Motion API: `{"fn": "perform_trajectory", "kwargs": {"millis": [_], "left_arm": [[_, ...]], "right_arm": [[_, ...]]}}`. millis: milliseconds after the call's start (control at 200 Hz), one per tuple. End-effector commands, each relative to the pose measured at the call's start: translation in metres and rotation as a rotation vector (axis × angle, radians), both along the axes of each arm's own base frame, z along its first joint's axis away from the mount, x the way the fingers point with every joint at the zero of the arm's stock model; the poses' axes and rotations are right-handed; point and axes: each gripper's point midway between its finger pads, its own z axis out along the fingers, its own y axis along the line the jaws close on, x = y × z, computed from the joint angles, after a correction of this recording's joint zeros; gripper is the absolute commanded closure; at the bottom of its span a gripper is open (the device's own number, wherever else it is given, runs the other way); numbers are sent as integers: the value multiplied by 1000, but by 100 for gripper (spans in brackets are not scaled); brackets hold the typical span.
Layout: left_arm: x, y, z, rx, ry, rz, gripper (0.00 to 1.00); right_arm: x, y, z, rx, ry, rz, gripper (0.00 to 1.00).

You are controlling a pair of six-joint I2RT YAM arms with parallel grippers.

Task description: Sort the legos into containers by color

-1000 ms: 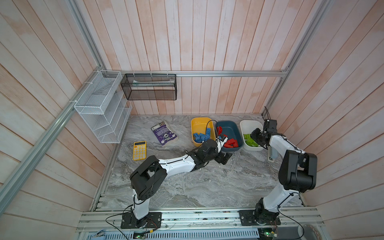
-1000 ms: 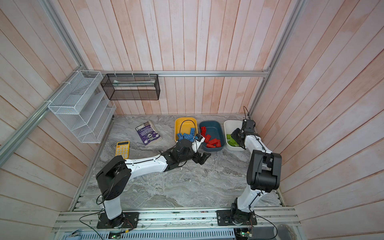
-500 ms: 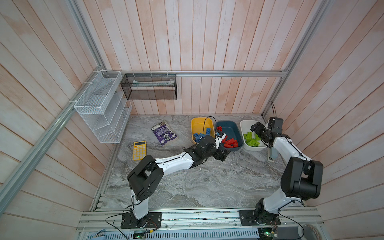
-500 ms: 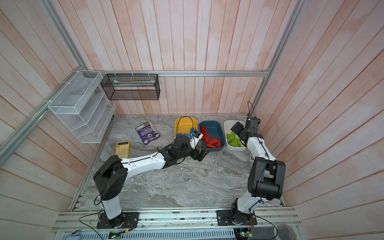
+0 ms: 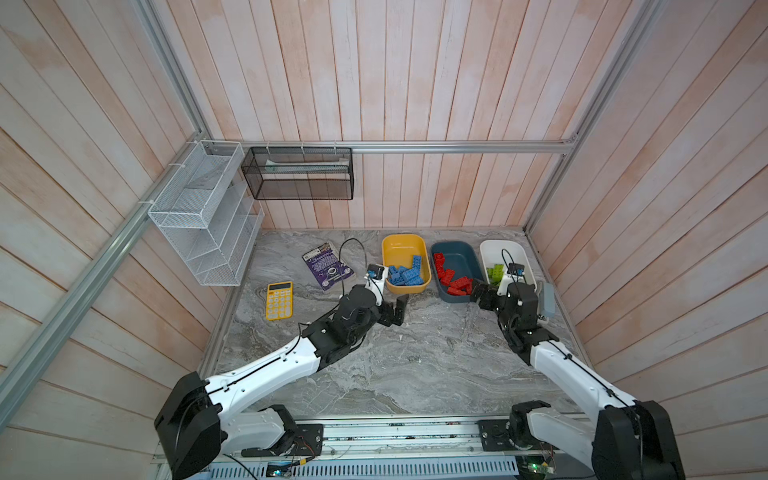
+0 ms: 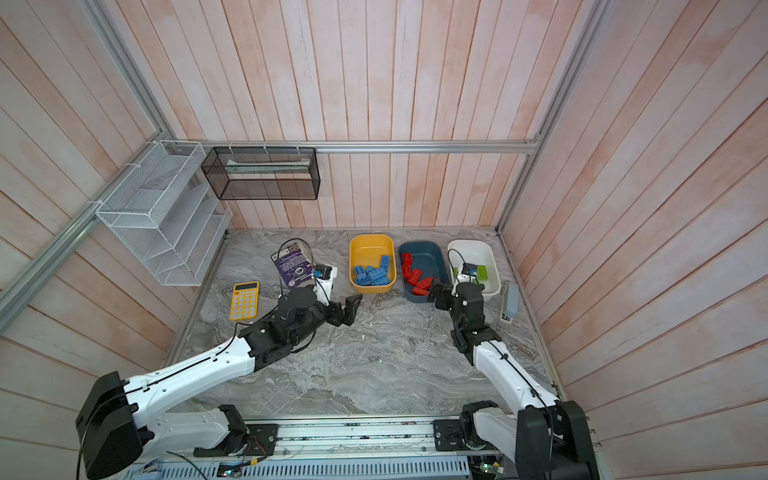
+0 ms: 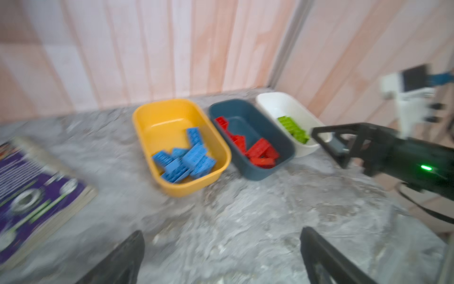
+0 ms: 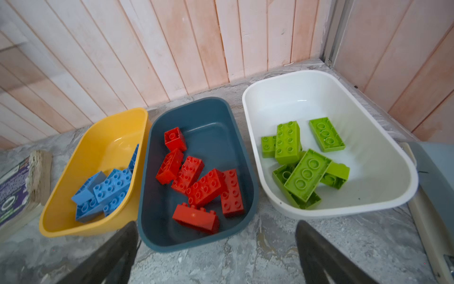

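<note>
Red legos (image 8: 204, 186) askew, long axes mixed

Yellow tub (image 8: 98, 137) holds jumbled blue legos (image 8: 108, 189), teal tub (image 8: 208, 132) red legos (image 8: 201, 186), white tub (image 8: 368, 172) green legos (image 8: 307, 174).

Left arm (image 5: 270, 370), white links with black joints: stretched low from its base, reaching forward and toward the middle. Left gripper (image 5: 392, 312), black, parallel two-finger: jaws spread wide, holding nothing. Its fingers (image 7: 122, 260) show far apart in the left wrist view.

Right arm (image 5: 573, 374), same white-and-black build: folded at the base, forearm angled forward and inward. Right gripper (image 5: 483, 296), black, two-finger: jaws wide apart, empty; fingers (image 8: 115, 255) spread in the right wrist view.

Grippers well apart from each other.
</note>
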Motion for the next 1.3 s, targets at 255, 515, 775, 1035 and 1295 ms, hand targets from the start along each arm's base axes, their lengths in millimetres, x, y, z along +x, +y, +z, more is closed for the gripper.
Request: {"fn": "perform_trajectory", "kwargs": {"millis": [255,515,775,1035,1295], "left_arm": [[22,203,-90,-2,184,673,0],[75,253,-98,106,160,735,0],[126,265,-109,329,10,594,0],[113,271,-108,183,-120,542,0],[85,267,-103,155,-250,566,0]], "right_arm": [[-2,-50,-5,-262,-180,-215,0],[-11,-72,-18,-151,-242,-274,1],[-24,-89,-10,-193,-349,-349,1],[-3,-59,-25,-247,-320,-160,1],[17,-53,-37,-238,-241,-85,0]]}}
